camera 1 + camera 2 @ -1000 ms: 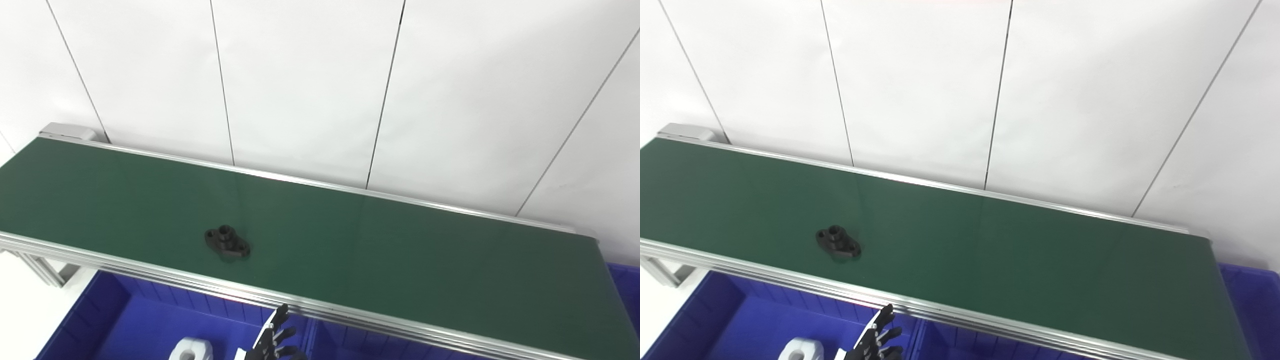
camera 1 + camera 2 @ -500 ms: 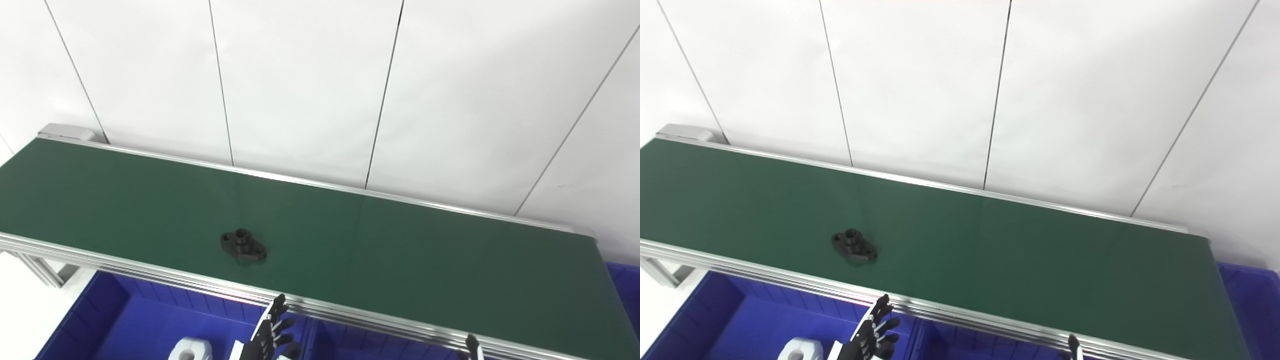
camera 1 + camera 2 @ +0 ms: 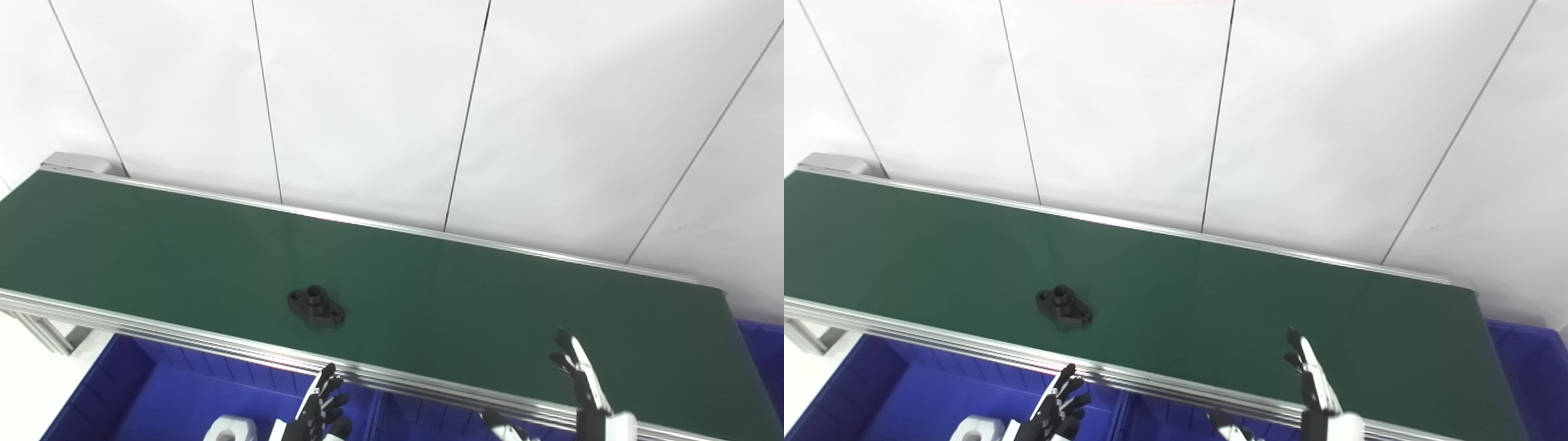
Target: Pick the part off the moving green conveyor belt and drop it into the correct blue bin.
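Waiting on the black flanged part (image 3: 316, 304), which lies flat near the conveyor belt (image 3: 184, 245)'s near edge — we hold the right hand (image 3: 582, 383) spread wide, empty, over the belt. We should close across the part's raised hub; the left hand (image 3: 320, 411) idles, fingers apart, above the blue bin (image 3: 141, 392).

Both head cameras look down and forward from the near side of the conveyor belt (image 3: 184, 245), facing the white panelled wall (image 3: 367, 104) behind it. The belt runs slantwise from the upper left edge to the lower right corner. The right eye view sits slightly to the right, so everything appears shifted left in it. Both share the belt, the wall and the blue bins (image 3: 906, 392) along the bottom edge.
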`<state>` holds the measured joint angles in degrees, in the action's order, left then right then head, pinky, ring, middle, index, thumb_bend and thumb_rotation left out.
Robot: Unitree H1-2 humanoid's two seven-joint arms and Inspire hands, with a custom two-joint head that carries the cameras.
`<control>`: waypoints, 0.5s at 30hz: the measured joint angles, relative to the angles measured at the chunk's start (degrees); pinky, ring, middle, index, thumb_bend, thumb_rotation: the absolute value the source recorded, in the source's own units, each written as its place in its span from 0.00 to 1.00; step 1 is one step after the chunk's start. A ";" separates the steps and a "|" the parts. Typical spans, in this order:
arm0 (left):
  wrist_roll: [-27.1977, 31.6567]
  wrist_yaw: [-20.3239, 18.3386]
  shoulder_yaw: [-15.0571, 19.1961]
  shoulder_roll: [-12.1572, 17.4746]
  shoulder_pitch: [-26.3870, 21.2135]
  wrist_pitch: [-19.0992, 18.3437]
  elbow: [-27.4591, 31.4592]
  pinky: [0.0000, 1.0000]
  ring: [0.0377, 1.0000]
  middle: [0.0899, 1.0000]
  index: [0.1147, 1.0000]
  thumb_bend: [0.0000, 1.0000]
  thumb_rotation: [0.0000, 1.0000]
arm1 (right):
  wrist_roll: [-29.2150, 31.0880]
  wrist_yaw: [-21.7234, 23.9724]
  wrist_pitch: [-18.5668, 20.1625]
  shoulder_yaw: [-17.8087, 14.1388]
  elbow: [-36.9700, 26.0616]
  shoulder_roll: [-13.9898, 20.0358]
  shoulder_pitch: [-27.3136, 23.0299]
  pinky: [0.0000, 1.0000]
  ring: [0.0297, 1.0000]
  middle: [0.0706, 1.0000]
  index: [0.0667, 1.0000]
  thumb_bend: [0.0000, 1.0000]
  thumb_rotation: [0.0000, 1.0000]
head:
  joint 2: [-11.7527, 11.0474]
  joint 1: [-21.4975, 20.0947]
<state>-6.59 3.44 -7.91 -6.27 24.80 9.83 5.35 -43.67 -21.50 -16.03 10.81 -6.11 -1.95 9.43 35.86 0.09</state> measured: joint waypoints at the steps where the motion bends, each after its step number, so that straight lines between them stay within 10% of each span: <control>1: 0.34 -0.04 -0.01 -0.01 -0.16 0.00 -0.02 0.93 0.89 0.94 0.98 0.79 0.85 | -0.70 0.58 1.16 -0.09 0.15 0.03 -1.18 0.63 0.69 0.75 0.79 0.95 0.36 | 0.00 -0.44; 15: 1.44 -0.50 -0.17 -0.35 -0.71 0.31 -0.43 0.94 0.89 0.95 0.99 0.78 0.87 | -14.85 15.88 21.99 4.88 5.05 2.31 -18.81 0.66 0.65 0.69 0.73 1.00 0.39 | -0.09 -0.80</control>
<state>-5.15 2.93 -8.08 -6.62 24.09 10.14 4.93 -58.52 -5.62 5.95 15.69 -1.06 0.36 -9.38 35.77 -0.70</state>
